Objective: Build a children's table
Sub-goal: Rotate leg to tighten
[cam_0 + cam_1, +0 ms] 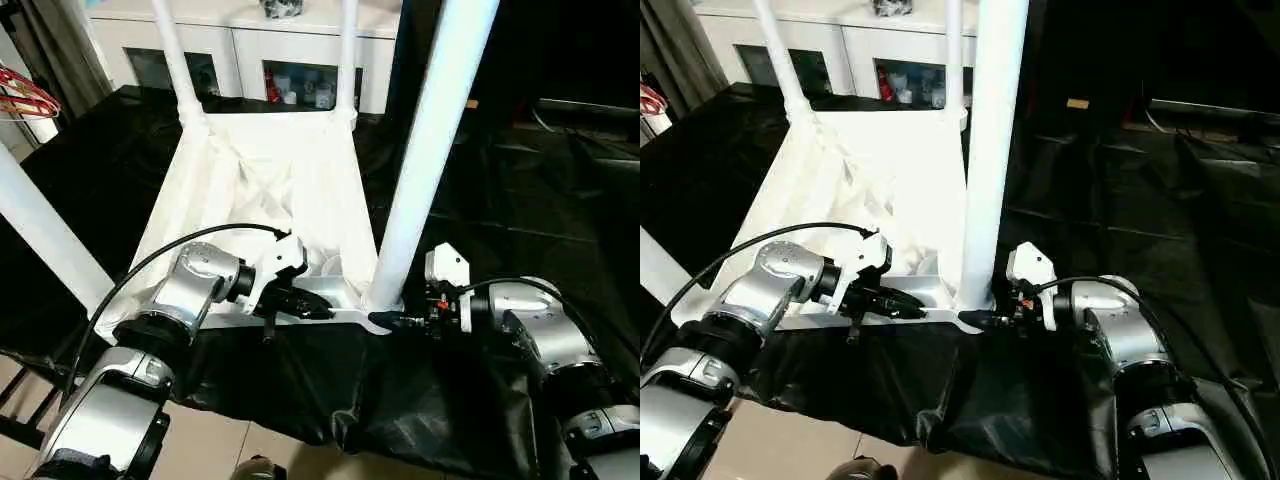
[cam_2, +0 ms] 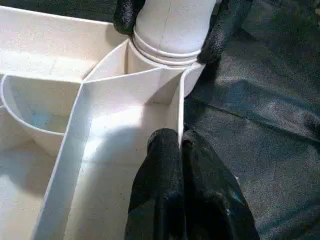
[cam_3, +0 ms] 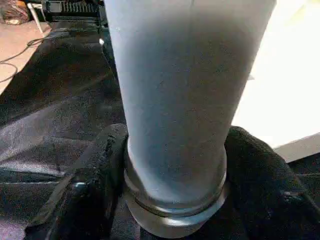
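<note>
the children's table (image 1: 265, 180) lies upside down on a black sheet (image 1: 520, 200) spread over a work table, ribbed underside up, with its legs standing in the corner sockets. taking the near right leg (image 1: 425, 150) as the landmark: far to its left, another white leg (image 1: 45, 235) slants up at the picture's edge, and beyond the tabletop two more legs (image 1: 175, 55) rise at the far corners. just left of the landmark leg's foot, the left end effector (image 1: 300, 303) sits on the near edge of the tabletop, its two black fingers (image 2: 172, 195) pressed together and pinching the thin white rim wall (image 2: 179, 120) beside the corner socket (image 2: 165, 62). at the leg's base itself, the right end effector (image 1: 985, 319) reaches in from the right, its fingers (image 3: 92, 180) standing wide on either side of the leg where it enters the socket, touching or very near it. behind the table stands a white cabinet (image 1: 250, 50) with glass doors.
</note>
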